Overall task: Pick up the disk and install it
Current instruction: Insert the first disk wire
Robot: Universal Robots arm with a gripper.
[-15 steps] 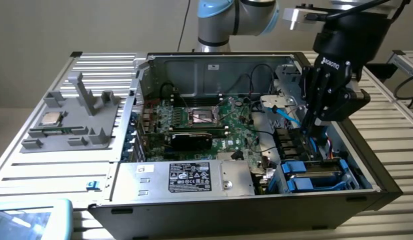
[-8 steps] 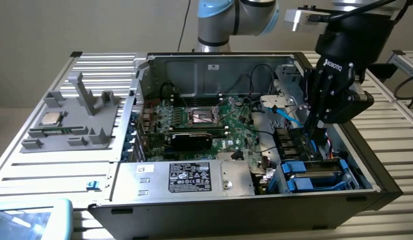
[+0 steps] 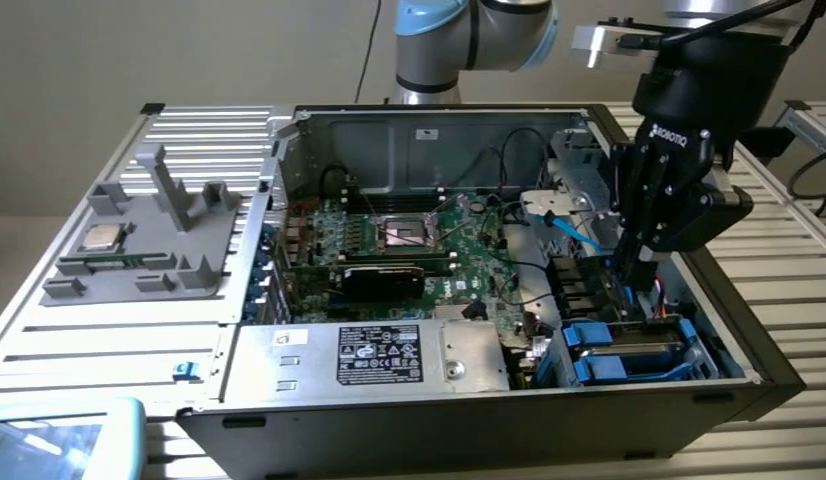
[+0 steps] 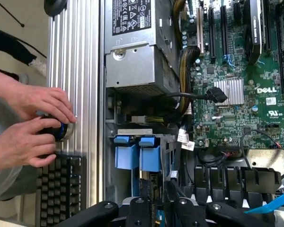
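Observation:
The disk (image 3: 643, 352), silver-grey with a blue bracket at both ends, sits low in the drive bay at the front corner of the open computer case (image 3: 733, 330), on the exterior view's right. My gripper (image 3: 636, 300) reaches down at a slant into that bay from above. Its fingers are drawn close together on the disk's upper edge. In the wrist view the disk's two blue bracket tabs (image 4: 135, 153) lie just beyond my gripper (image 4: 154, 201), and a thin strip of the disk's edge shows between the black fingers (image 4: 137, 208).
A silver power supply box (image 3: 373, 355) fills the case front beside the bay, with the green motherboard (image 3: 400, 240) behind it. Cables (image 3: 573, 235) cross near the bay. A grey fixture holding a small chip (image 3: 100, 238) lies outside the case. A person's hands (image 4: 33, 127) rest by a keyboard (image 4: 61, 189).

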